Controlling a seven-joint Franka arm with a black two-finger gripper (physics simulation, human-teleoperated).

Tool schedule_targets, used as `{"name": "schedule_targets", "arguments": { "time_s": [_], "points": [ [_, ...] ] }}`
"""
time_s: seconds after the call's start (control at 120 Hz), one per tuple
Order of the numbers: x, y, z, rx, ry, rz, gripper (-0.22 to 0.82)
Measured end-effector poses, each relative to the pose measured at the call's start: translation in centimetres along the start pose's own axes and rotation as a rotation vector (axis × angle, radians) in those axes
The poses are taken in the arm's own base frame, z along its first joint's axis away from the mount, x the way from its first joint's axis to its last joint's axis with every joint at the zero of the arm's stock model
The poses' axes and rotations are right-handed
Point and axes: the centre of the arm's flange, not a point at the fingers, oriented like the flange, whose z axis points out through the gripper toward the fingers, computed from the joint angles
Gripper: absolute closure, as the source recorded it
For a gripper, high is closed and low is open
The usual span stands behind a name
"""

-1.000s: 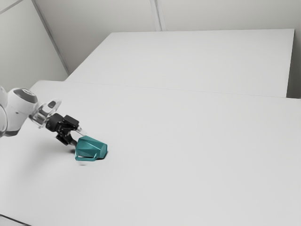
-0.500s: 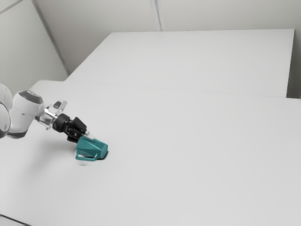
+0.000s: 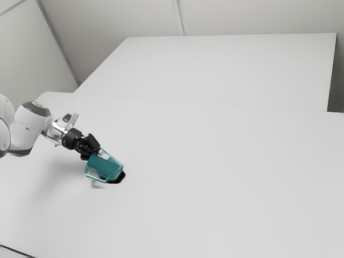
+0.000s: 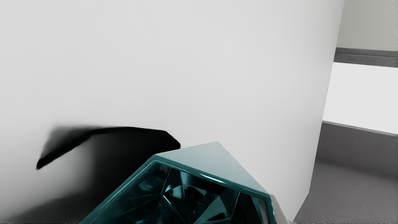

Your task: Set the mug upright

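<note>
Mug (image 3: 107,169) tilted, mouth twd gripper (image 3: 100,153). Gripper at rim; whether wide, narrow or holding mug, can't tell. Dk shadow (image 4: 124,146) on tbl (image 3: 215,177) nr mug.

Beyond the white table (image 3: 226,188) is another broad white surface (image 3: 226,70), before a pale wall (image 3: 118,21).

Mug (image 4: 192,193) cut off by wrist view's edge; arm (image 3: 27,128) by exterior view's left edge.
</note>
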Motion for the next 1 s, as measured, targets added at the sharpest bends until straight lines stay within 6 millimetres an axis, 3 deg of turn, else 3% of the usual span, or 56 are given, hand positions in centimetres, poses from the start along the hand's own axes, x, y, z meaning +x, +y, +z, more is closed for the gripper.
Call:
{"name": "schedule_targets", "arguments": {
  "time_s": [0.133,0.217,0.325,0.542,0.842,1.0],
  "points": [
    [0.1,1.9,-0.8,0.007,0.009,0.033,0.77],
    [0.5,5.4,-1.7,0.039,0.028,0.097,0.78],
    [1.7,9.5,-1.4,0.116,0.033,0.181,0.78],
    [6.2,15.2,4.5,0.384,-0.031,0.361,0.78],
    [8.6,18.4,9.9,0.872,-0.200,0.547,0.78],
    [9.7,18.1,13.4,0.981,-0.229,0.572,0.78]
  ]
}}
